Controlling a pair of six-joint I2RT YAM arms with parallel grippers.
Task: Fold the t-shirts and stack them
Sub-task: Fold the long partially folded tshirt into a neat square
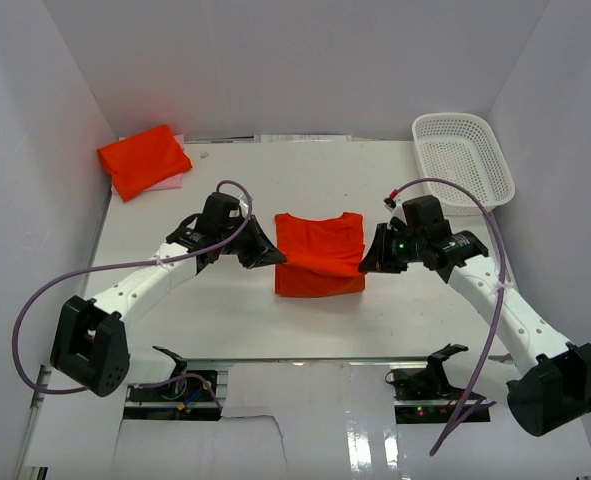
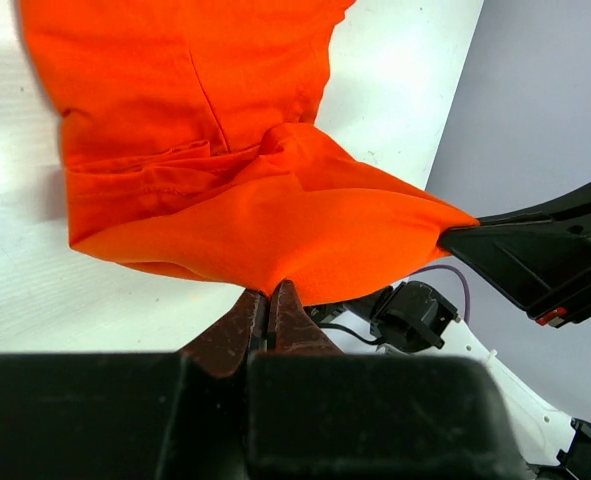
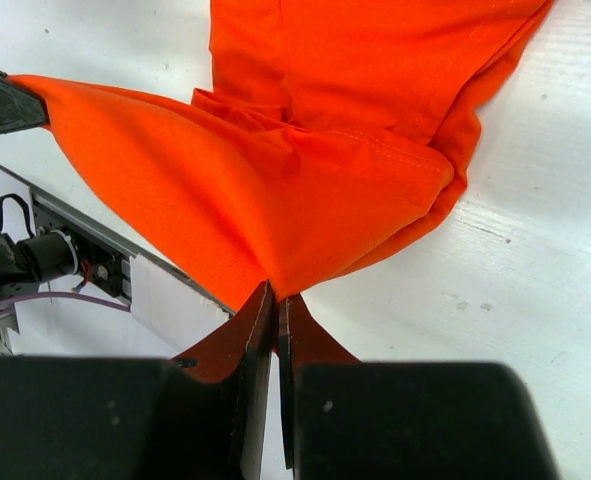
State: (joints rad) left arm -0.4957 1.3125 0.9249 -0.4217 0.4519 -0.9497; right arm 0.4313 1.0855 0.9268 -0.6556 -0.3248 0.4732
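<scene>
An orange-red t-shirt (image 1: 318, 252) lies in the middle of the table, its near part lifted into a fold. My left gripper (image 1: 275, 259) is shut on the t-shirt's left edge, and in the left wrist view (image 2: 269, 292) the cloth (image 2: 245, 180) rises straight from the closed tips. At the right edge my right gripper (image 1: 365, 265) is shut on the same t-shirt (image 3: 305, 150); its tips (image 3: 275, 292) pinch the fabric. A second t-shirt (image 1: 143, 159), folded, rests at the back left corner.
A white mesh basket (image 1: 463, 157) stands at the back right. A pale pink sheet (image 1: 173, 180) sticks out from under the folded t-shirt. The table's near edge (image 1: 305, 358) runs in front of the arms, with the enclosure's white walls on three sides.
</scene>
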